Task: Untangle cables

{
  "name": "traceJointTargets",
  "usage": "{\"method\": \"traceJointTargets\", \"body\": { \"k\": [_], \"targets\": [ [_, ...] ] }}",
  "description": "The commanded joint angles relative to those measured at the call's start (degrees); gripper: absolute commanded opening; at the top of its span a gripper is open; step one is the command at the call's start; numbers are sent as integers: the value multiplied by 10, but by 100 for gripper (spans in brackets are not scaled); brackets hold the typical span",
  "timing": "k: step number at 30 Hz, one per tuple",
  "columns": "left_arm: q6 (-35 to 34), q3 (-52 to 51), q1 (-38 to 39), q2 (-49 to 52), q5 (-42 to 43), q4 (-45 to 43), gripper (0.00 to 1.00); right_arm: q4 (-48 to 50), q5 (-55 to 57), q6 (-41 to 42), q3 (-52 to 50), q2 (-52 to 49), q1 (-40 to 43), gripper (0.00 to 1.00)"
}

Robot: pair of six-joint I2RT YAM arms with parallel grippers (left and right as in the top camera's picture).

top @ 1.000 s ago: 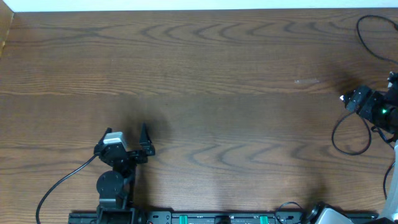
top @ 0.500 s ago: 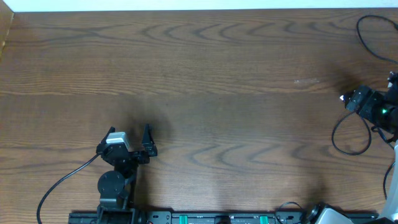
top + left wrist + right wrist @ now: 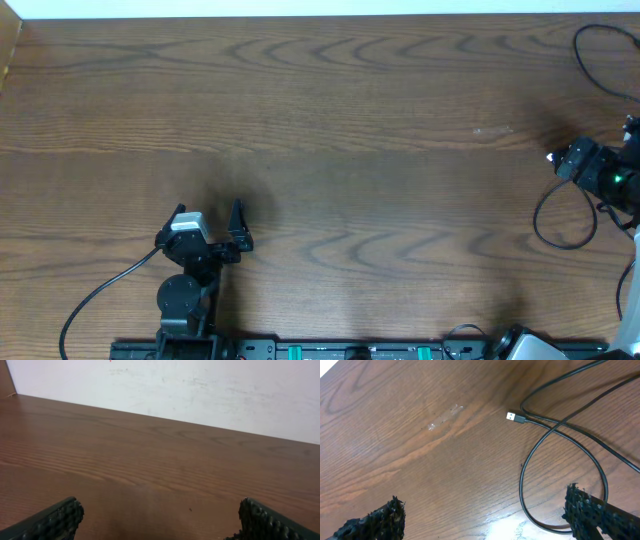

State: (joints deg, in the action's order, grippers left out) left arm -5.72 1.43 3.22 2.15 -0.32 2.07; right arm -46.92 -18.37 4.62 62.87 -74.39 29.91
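Both jaws spread wide, gripping nothing. Only the right wrist view shows the cables' (image 3: 559, 423) plug end (image 3: 514, 417) clearly; overhead catches just its white tip and the loops at the bench (image 3: 320, 120) edge.

**Reader:** Where does the table (image 3: 350, 120) leave room for a gripper to pass?

**Author:** Across its whole middle. Bare wood runs from the left gripper (image 3: 208, 215) to the far right side. Between that gripper's spread fingers (image 3: 55, 520) only wood shows, up to the white wall (image 3: 200, 390) at the far edge.

**Reader:** What stands in the way?

**Author:** On the right side, the cables (image 3: 555, 430). A thin black loop crossing itself lies under the wide-open right gripper (image 3: 485, 520), close to one finger (image 3: 590, 510). Its plug (image 3: 514, 417) points toward bare wood. The left arm's wire (image 3: 100, 290) curves over the near left corner.
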Motion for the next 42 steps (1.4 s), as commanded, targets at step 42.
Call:
{"method": "traceJointTargets", "body": {
  "k": [42],
  "targets": [
    [10, -12, 2, 1, -1, 21, 100, 645, 13, 160, -626, 515, -139, 99]
  ]
}}
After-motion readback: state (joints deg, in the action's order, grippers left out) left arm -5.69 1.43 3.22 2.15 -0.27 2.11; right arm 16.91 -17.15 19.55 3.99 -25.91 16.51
